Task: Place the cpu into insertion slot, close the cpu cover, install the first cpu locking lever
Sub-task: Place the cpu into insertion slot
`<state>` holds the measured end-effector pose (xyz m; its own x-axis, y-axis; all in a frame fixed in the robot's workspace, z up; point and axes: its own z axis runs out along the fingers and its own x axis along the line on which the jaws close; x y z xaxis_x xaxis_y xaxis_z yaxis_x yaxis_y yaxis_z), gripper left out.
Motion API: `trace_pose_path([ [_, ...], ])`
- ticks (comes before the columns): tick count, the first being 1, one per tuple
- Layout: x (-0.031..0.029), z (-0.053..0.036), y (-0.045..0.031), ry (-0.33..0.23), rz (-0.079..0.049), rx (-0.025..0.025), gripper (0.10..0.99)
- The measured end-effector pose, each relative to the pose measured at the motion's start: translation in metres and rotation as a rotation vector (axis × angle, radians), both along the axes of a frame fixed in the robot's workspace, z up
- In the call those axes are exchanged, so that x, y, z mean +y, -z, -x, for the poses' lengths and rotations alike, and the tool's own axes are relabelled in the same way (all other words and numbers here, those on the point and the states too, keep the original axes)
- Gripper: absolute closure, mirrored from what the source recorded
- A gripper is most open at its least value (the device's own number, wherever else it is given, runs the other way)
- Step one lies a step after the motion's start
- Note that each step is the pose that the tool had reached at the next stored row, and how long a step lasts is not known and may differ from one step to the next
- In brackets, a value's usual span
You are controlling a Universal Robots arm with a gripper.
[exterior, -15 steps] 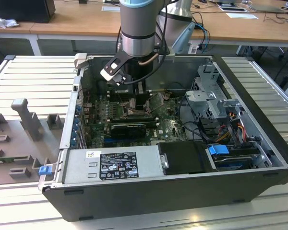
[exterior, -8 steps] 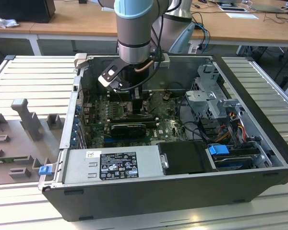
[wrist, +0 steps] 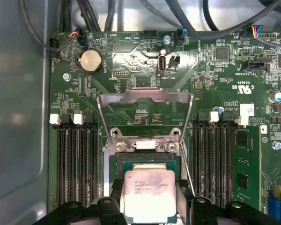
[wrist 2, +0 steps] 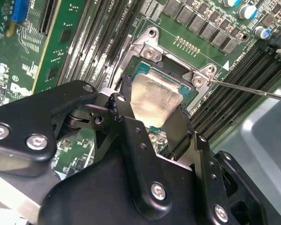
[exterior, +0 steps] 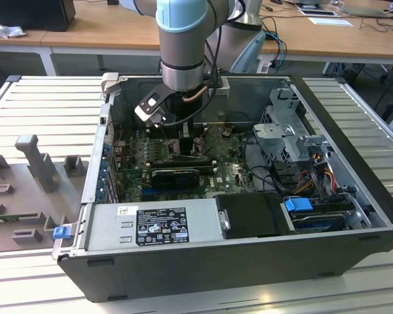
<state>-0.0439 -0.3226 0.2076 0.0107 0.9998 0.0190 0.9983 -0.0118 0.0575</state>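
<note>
The cpu (wrist: 150,194), a square chip with a pale silver face, sits between the black fingers of my gripper (wrist: 150,187), which is shut on it. In both wrist views it hangs right over the insertion slot (wrist: 145,158), partly covering it; I cannot tell whether it touches the socket. In the second wrist view the cpu (wrist 2: 154,98) is tilted slightly over the slot (wrist 2: 152,70), with my gripper (wrist 2: 152,105) around it. The cpu cover (wrist: 145,96), a silver frame with a square window, stands raised open behind the slot. A thin wire locking lever (wrist 2: 253,89) sticks out free beside the socket.
The arm (exterior: 183,46) reaches down into an open computer case (exterior: 249,261) on a slatted metal table. Rows of memory slots (wrist: 75,164) flank the socket. Cables (wrist: 145,18) run along the board's far edge. A power supply (exterior: 157,226) and drive bays (exterior: 314,209) fill the near side.
</note>
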Motion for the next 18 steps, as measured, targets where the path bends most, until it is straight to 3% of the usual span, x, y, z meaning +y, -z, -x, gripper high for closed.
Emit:
trace_pose_path([
  [15,0.0015,-0.0021,0.0051,0.009,0.000,0.0001,0.557],
  [17,0.0017,-0.0021,0.0052,0.009,0.000,0.0000,0.545],
  [18,0.0019,-0.0021,0.0053,0.009,0.000,-0.0002,0.482],
])
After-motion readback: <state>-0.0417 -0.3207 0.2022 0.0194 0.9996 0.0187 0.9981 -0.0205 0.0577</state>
